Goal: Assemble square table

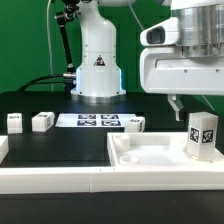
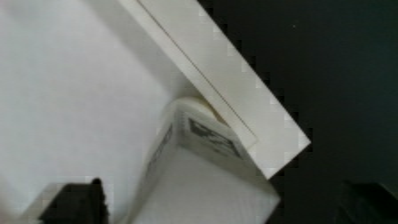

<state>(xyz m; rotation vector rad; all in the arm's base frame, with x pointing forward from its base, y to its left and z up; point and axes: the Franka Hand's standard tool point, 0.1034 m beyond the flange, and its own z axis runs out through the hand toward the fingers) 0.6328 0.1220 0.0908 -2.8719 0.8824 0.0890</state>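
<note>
The square tabletop [image 1: 150, 152], a white slab with raised rims, lies at the front on the exterior view's right. One white tagged leg [image 1: 203, 133] stands upright in its near right corner. My gripper [image 1: 200, 106] hangs just above that leg, open and empty; one pale finger [image 1: 176, 104] shows to the leg's left. In the wrist view the leg [image 2: 214, 135] sits against the slab's rim [image 2: 222, 70], in line with the gripper [image 2: 214, 208]; one dark finger [image 2: 75, 200] shows on each side of it. Three more legs [image 1: 14, 122] [image 1: 43, 121] [image 1: 135, 123] lie on the black table.
The marker board [image 1: 88, 120] lies flat in front of the robot base [image 1: 97, 70]. A long white rail [image 1: 55, 172] edges the front of the black work surface. Cables run behind on the exterior view's left.
</note>
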